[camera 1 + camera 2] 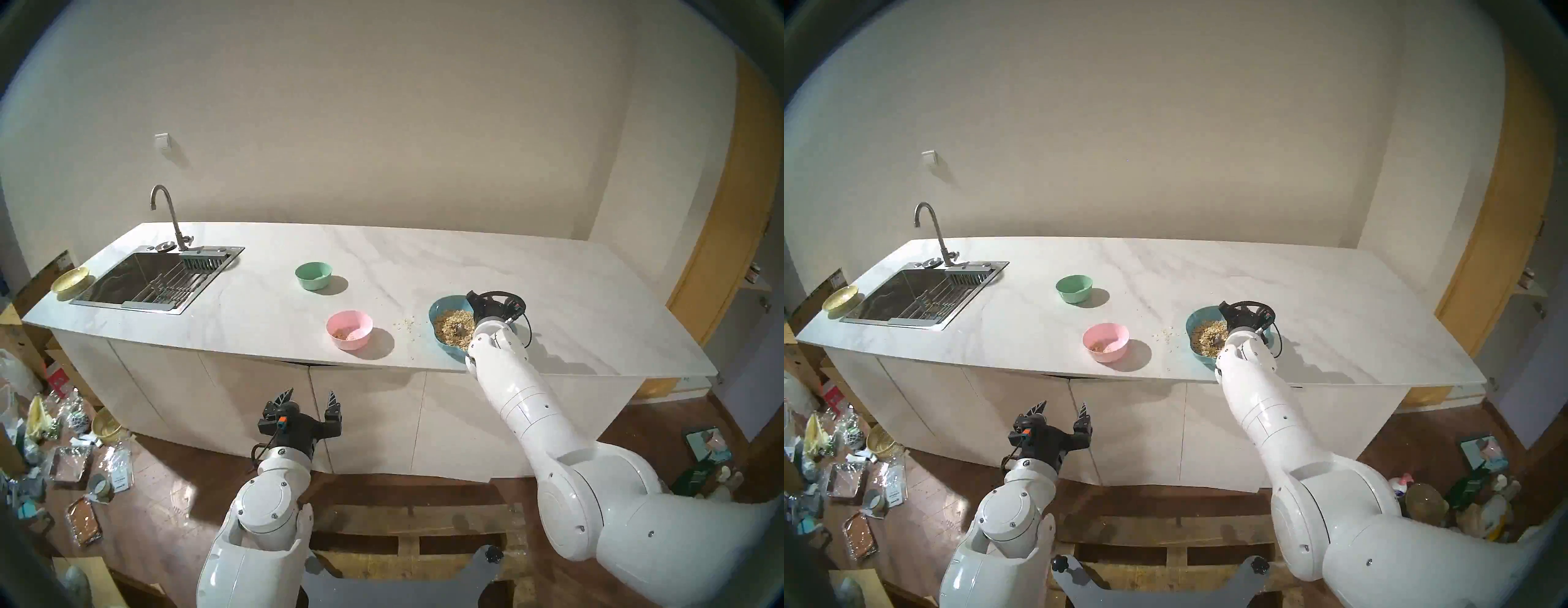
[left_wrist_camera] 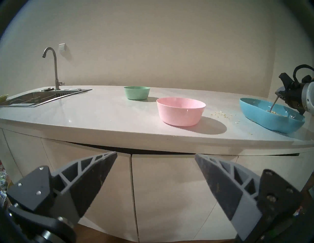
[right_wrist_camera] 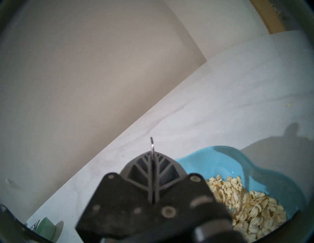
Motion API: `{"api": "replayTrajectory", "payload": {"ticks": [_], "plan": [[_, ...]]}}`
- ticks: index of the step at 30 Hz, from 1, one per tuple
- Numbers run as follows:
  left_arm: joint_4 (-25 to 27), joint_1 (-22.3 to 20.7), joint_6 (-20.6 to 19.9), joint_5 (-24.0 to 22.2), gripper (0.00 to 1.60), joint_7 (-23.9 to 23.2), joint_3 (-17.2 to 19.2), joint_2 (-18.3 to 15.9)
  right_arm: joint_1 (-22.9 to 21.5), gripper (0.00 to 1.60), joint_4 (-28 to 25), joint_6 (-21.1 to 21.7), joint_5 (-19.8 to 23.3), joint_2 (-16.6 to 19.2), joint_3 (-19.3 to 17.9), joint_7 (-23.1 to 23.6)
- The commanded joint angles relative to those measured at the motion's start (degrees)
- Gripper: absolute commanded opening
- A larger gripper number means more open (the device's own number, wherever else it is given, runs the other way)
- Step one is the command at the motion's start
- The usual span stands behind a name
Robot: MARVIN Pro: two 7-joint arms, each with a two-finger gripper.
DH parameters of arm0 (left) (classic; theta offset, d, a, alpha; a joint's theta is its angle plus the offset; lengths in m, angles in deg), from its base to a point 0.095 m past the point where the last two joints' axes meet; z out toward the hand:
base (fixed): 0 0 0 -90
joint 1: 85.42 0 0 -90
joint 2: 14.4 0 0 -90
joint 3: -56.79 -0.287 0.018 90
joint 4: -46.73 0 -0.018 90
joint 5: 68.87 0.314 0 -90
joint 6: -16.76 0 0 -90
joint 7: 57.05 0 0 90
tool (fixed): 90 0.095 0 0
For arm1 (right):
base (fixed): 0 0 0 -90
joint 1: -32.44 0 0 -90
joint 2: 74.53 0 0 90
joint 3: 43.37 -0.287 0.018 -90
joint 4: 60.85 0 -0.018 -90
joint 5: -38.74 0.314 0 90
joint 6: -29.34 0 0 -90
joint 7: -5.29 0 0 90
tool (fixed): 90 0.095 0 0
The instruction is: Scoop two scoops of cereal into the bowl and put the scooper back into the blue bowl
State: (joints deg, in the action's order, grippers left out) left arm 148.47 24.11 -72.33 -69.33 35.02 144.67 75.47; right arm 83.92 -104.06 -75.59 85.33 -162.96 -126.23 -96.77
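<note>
A white bench [image 1: 263, 305] is shown carrying the blue bowl [image 1: 441, 306], taken here as the landmark. The cereal [image 1: 456, 326] is heaped inside this bowl, and a few flakes [image 1: 409, 323] are scattered on the bench just beside it, on the side toward the pink bowl [image 1: 349, 329]. The pink bowl is set near the blue bowl on the sink side, with a thin layer of cereal on its bottom; a green bowl [image 1: 314, 275] is placed farther back from the blue bowl on the same side.

The right tool [image 3: 153, 158] is held over the blue bowl, its fingers pressed together on the thin handle of the spoon [image 2: 273, 105]. In the right wrist view the handle end is seen standing out past the fingertips. In the left wrist view the handle is seen slanting down from the tool into the cereal, so the long axis is steep and the spoon head lies below the tool, buried in the heap.

The left tool [image 1: 309, 399] is held with its fingers apart and empty, in front of the cabinet doors, well apart from the blue bowl. The right arm is therefore the nearer one. A scoop is judged to be in progress; the load is then to be carried sideways toward the pink bowl.
</note>
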Motion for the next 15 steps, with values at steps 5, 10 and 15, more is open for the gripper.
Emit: {"api": "replayTrajectory", "payload": {"ticks": [5, 10, 15], "plan": [[1.6, -0.3, 0.3, -0.2, 1.6, -0.3, -0.1, 0.0, -1.5, 0.0, -1.5, 0.2, 1.1, -0.1, -1.1, -0.9], [1.6, -0.3, 0.3, -0.2, 1.6, -0.3, -0.1, 0.0, -1.2, 0.0, -1.1, 0.0, 1.3, 0.2, -1.2, -0.8], [1.6, -0.3, 0.3, -0.2, 1.6, -0.3, -0.1, 0.0, -1.1, 0.0, -1.1, -0.1, 1.5, 0.2, -1.3, -1.0]]}}
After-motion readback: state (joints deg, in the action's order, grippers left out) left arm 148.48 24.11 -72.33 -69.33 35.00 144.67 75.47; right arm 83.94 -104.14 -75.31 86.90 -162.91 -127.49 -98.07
